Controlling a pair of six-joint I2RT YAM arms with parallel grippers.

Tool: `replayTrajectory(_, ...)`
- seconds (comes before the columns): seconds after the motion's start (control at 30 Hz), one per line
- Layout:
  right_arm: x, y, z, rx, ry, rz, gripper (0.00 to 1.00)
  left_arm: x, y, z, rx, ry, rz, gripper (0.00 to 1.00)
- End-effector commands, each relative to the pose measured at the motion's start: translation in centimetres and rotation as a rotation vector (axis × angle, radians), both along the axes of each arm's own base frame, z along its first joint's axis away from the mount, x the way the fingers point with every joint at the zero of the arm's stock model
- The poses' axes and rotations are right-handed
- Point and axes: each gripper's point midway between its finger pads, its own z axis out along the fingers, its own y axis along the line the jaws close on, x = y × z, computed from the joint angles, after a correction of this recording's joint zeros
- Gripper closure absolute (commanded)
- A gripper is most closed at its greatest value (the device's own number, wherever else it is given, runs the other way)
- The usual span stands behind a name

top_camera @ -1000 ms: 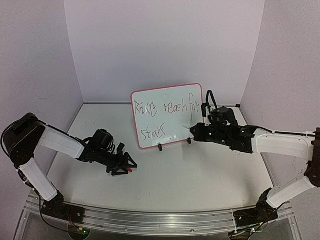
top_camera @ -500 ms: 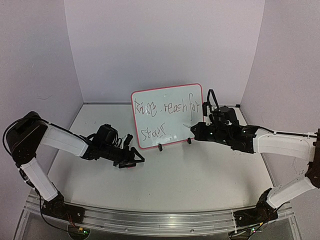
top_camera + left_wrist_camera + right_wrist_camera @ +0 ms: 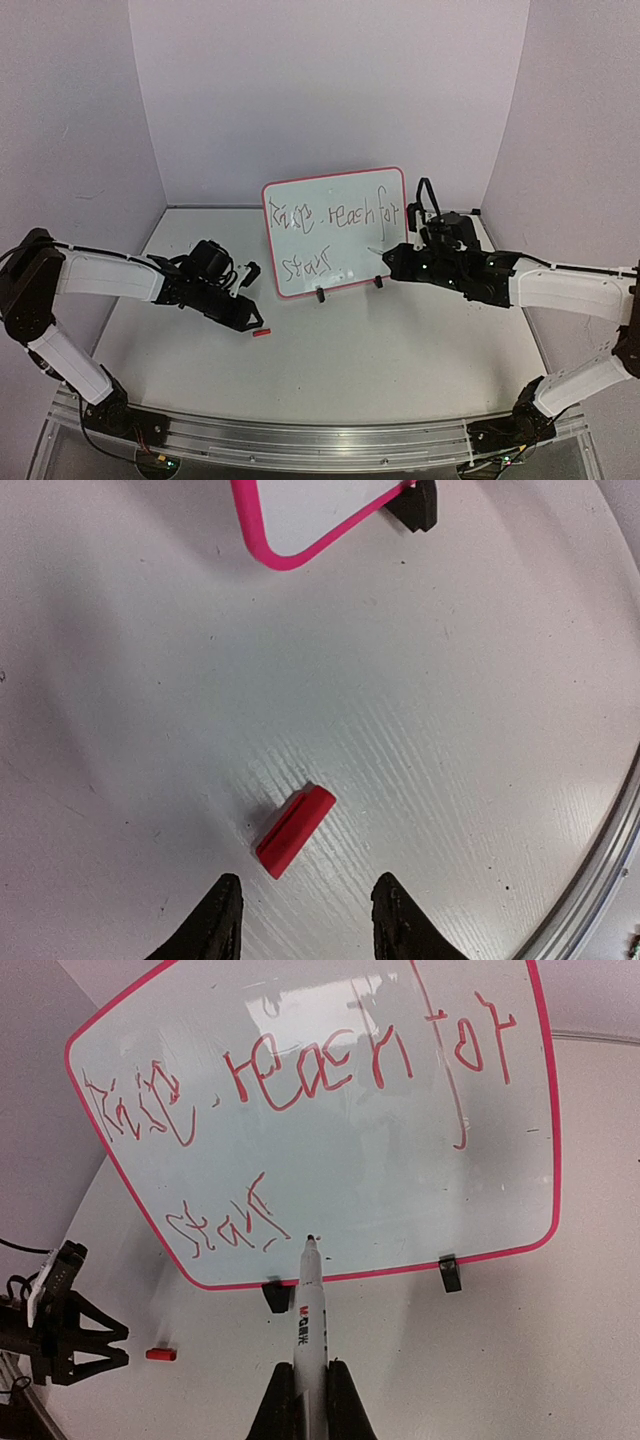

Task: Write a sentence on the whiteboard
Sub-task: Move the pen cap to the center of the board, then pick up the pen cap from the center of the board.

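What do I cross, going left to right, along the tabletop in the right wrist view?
left gripper → red cap → first clip foot → marker → second clip foot

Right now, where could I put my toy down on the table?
The big bare middle of the table is free, between the red piece and the right gripper, in front of the whiteboard. It is crowded around the left gripper and where the marker nears the board.

White table (image 3: 400,350), whiteboard (image 3: 335,235) standing on black clip feet (image 3: 321,295), small red cap (image 3: 262,333) lying in front
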Motion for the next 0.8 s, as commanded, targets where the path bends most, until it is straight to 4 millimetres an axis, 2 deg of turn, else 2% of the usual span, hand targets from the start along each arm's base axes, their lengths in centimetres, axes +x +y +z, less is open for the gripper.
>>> replayTrajectory(0.0,-0.1,-0.7,1.3,0.016,-0.037,-0.019,1.00,1.1,0.8,-0.4,0.093,-0.060,-0.024,0.57)
replayTrajectory(0.27,-0.1,-0.7,1.0,0.015,-0.030,-0.023,1.00,0.6,-0.3,-1.5,0.084,-0.028,-0.112,0.60)
replayTrajectory(0.47,-0.1,-0.8,1.3,0.014,-0.033,-0.022,1.00,1.0,-0.9,-1.9,0.085,-0.031,-0.132,0.63)
replayTrajectory(0.77,-0.1,-0.9,1.2,0.006,-0.030,-0.025,1.00,0.5,-1.1,-3.6,0.112,0.007,-0.162,0.68)
